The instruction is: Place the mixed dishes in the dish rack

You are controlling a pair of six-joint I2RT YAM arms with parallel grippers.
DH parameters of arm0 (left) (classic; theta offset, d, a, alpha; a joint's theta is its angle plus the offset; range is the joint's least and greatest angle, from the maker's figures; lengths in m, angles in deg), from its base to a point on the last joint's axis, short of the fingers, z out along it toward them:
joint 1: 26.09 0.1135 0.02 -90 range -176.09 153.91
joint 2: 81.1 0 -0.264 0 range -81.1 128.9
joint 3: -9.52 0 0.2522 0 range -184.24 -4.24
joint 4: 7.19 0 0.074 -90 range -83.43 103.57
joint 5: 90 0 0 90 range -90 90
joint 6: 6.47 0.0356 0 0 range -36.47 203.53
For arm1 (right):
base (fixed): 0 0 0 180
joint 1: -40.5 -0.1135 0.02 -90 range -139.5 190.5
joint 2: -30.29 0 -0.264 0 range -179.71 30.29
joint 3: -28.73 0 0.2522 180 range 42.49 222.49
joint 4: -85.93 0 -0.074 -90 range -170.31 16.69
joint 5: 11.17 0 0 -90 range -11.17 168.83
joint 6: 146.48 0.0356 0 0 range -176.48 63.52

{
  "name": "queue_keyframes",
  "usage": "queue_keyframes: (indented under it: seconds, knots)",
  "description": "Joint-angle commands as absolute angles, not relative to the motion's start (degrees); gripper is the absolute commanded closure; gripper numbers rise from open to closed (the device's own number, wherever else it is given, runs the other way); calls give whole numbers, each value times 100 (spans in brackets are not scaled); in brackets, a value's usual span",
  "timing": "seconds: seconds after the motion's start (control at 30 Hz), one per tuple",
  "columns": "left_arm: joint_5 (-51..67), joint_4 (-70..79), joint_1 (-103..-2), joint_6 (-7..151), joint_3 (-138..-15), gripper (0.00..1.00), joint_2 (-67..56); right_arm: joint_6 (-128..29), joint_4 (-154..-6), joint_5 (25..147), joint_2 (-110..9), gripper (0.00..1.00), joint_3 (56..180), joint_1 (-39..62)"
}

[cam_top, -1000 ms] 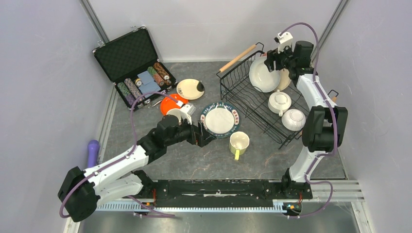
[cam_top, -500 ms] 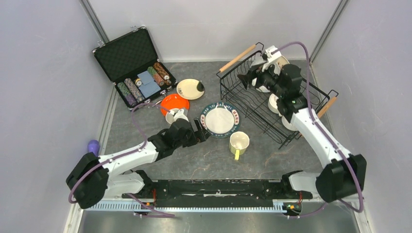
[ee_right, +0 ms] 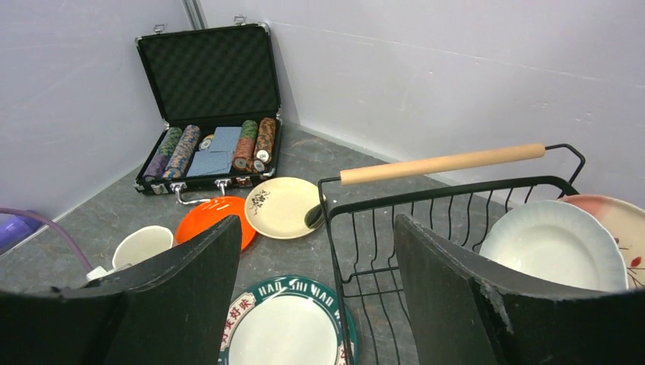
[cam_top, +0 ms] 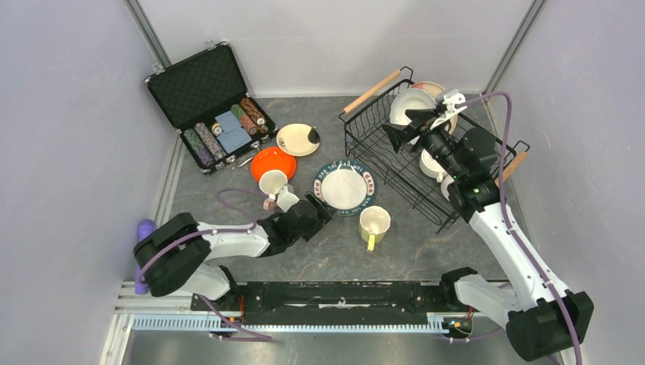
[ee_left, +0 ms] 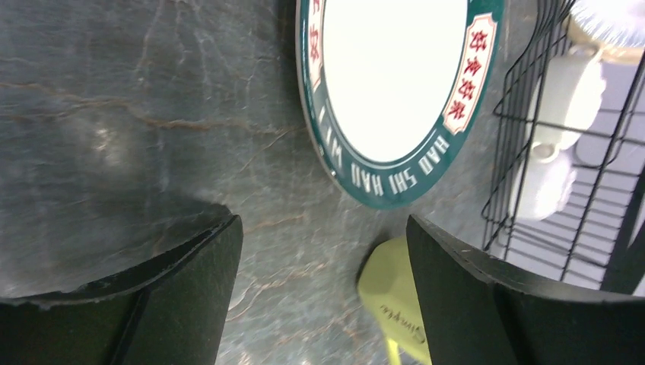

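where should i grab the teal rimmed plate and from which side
I'd pinch the rim of the teal-rimmed plate at its near-left edge, coming in low from the left hand. It lies flat, and the yellow-green mug crowds its near-right edge.

Grey table [cam_top: 319, 258]: case [cam_top: 209, 103] far left; orange plate [cam_top: 270, 162], cream plate [cam_top: 297, 139], white mug [cam_top: 272, 183], teal-rimmed plate [cam_top: 344, 187] centre; yellow mug [cam_top: 374, 223] nearer; rack [cam_top: 399, 171] right.

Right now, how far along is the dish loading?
Done: a white plate, a pink plate and a white mug sit in the rack. In hand: nothing; left gripper and right gripper are open. Left on the table: green-rimmed plate, yellow mug, orange plate, spotted plate, pale mug.
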State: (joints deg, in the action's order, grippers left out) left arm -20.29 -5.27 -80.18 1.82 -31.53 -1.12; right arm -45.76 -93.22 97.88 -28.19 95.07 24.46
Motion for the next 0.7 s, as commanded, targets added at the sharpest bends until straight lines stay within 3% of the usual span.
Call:
queue_keyframes:
  seconds: [0.0, 0.13, 0.3, 0.43, 0.5, 0.57, 0.6, 0.67]
  knots:
    - [-2533, -1018, -8048, -682, -3282, 18, 450, -4411, -9724, 9845, -2504, 21, 9235, 2432]
    - [-2715, -1140, -8039, -856, -3444, 30, 956, -4326, -9877, 9871, -2312, 21, 9093, 2432]
    - [-2716, -1374, -7977, -1000, -3730, 34, 1547, -4236, -10038, 10051, -2221, 21, 8991, 2432]
    - [-2910, -1521, -7957, -1026, -3735, 44, 1722, -4147, -10097, 10148, -2230, 21, 9021, 2434]
    - [-3068, -1501, -7953, -986, -3734, 56, 1748, -4128, -10104, 10163, -2222, 21, 9031, 2433]
    - [-3194, -1629, -7939, -785, -3747, 79, 1804, -4097, -10138, 10165, -2204, 21, 9021, 2431]
    - [-3278, -1915, -7944, -523, -3726, 95, 1840, -4086, -10152, 10188, -2201, 21, 9022, 2433]
    - [-3396, -2282, -7939, -158, -3637, 98, 1827, -4071, -10222, 10279, -2219, 21, 8997, 2435]
